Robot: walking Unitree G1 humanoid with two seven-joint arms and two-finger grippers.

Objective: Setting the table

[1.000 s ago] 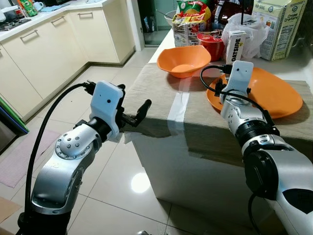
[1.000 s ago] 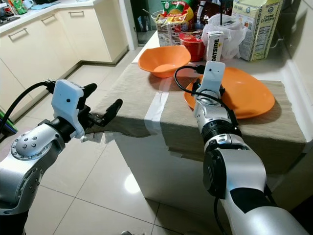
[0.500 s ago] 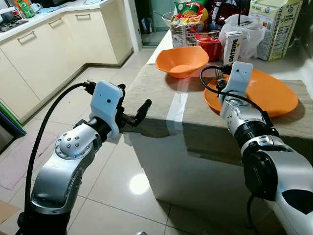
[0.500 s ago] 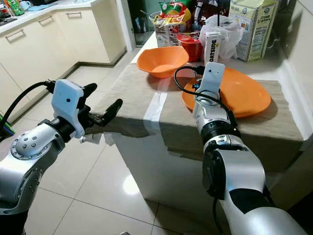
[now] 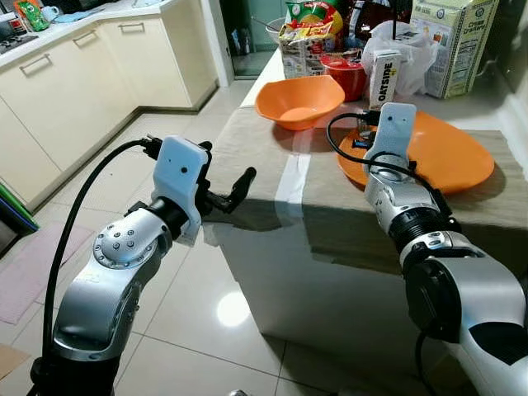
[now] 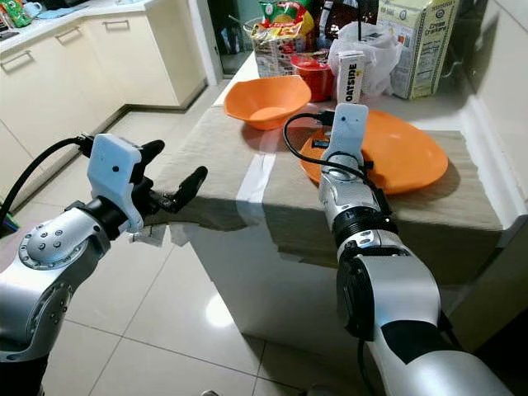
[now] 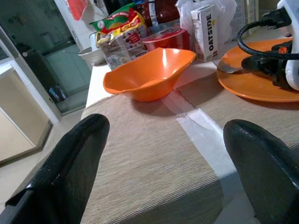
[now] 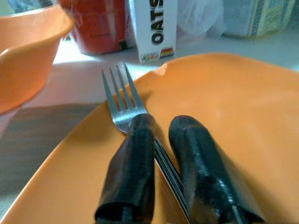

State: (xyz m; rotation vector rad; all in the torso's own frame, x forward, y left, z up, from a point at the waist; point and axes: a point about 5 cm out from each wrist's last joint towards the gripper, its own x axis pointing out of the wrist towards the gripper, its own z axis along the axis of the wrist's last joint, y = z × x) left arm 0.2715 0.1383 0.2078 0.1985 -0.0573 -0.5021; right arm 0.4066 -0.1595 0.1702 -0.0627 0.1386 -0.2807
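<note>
Left gripper [image 5: 233,188] held off the table's near left corner, above the tiled floor [image 5: 206,305], fingers spread wide with nothing between them; through its wrist camera the two black fingertips [image 7: 70,158] frame the tabletop from either side. Table [image 5: 272,165] covered with a beige woven cloth crossed by a pale strip of tape [image 5: 290,169]. Orange bowl [image 5: 299,101] stands on the cloth toward the far left, deep, glossy, open side up. Behind it a snack packet [image 5: 301,33], a red tub [image 5: 346,73], an Oatside carton [image 5: 382,76] upright, a white plastic bag [image 5: 404,41] and a larger carton [image 5: 452,45]. Orange plate [image 5: 450,153], wide and shallow, sits to the right of the bowl, apart from it. Fork [image 8: 122,103]: silver metal, four tines, lying on the plate's near-left part with tines reaching the rim toward the Oatside carton. Right gripper [image 8: 161,163] is down on the plate, its two fingers [image 8: 135,154] nearly closed with the fork's handle running in the narrow gap between them; tines stick out beyond the fingertips. Whether the handle is actually pinched or just lies between the fingers cannot be told. Cream kitchen cabinets [image 5: 74,82] along the far left wall.
</note>
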